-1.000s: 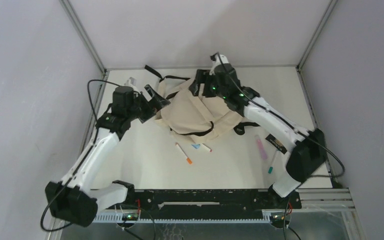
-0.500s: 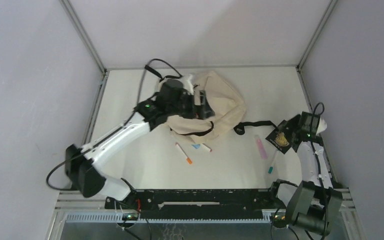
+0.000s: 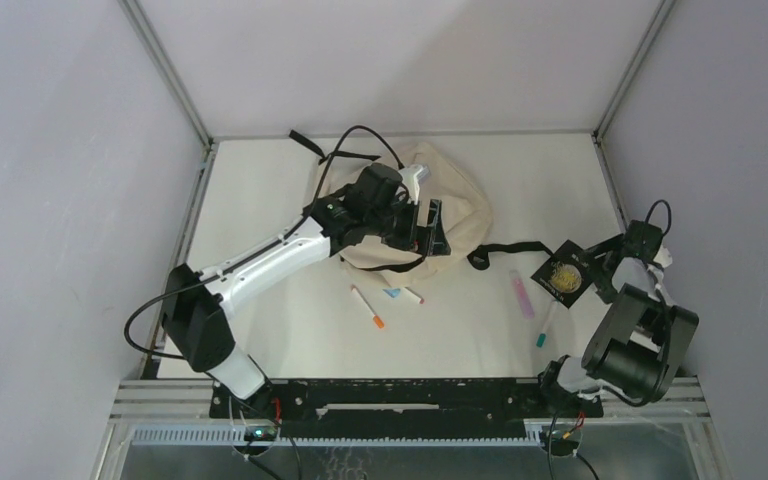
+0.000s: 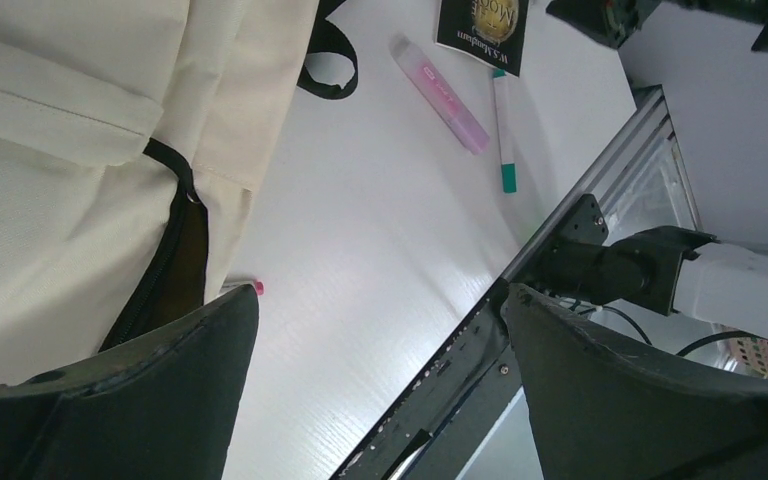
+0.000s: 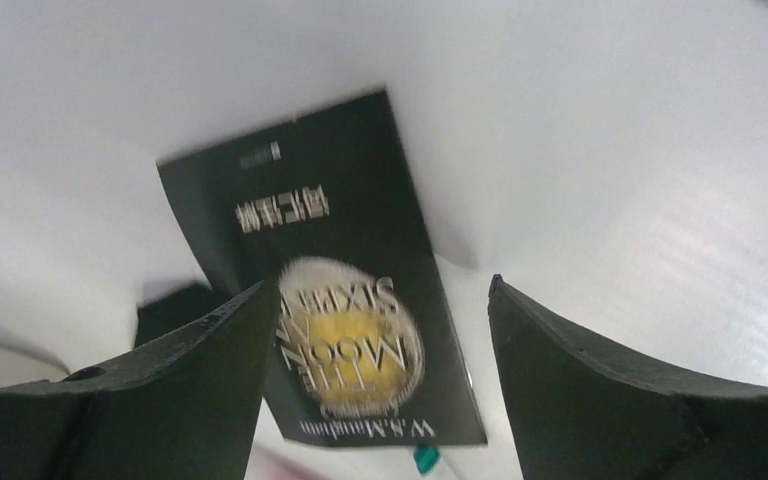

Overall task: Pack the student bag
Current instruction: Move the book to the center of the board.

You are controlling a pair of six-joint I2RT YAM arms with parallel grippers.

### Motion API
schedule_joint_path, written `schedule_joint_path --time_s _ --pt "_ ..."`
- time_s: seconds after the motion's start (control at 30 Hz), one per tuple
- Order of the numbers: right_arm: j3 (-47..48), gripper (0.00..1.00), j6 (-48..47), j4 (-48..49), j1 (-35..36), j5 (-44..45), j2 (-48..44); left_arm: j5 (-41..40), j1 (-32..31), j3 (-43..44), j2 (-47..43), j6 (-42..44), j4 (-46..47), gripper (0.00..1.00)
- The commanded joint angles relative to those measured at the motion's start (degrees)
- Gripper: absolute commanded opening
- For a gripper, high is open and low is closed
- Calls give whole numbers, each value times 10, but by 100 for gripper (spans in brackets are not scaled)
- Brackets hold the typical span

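Both grippers empty, bag slumped at the far middle of the table
My left gripper (image 4: 380, 300) hangs over the student bag (image 3: 465, 205), jaws wide apart and holding nothing. The fabric looks soft, light and floppy, so I'd take it by the black zipper edge (image 4: 175, 250), not the loose cloth. Nearer me lie an orange-tipped pen (image 3: 368, 307), a pink tube (image 3: 521, 293) and a teal pen (image 3: 544, 328). A black strap (image 3: 505, 248) trails toward the black book (image 5: 330, 260), and my right gripper (image 5: 380, 290) hovers over it, jaws spread, gripping nothing
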Motion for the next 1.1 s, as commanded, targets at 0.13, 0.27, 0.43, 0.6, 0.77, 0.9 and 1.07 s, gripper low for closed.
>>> schedule_joint_path --time_s 0.13,0.27,0.43,0.6,0.77,0.9,1.07 --pt "90 80 -3 46 -7 67 109 21 2 50 0 23 -16 96" --pt "116 79 -20 43 16 83 153 14 1 56 5 24 -27 96" --pt "134 73 -49 44 39 45 179 3 1 73 20 24 -46 97" --pt "165 73 -88 -3 78 60 184 -10 2 99 39 28 -72 97" --pt "202 67 -122 -34 105 -19 212 -20 3 96 35 29 -76 97" --pt "218 72 -128 -35 135 -42 208 -29 4 81 24 31 -76 97" --pt "215 80 -119 -67 144 30 131 -32 8 60 10 34 -71 97"
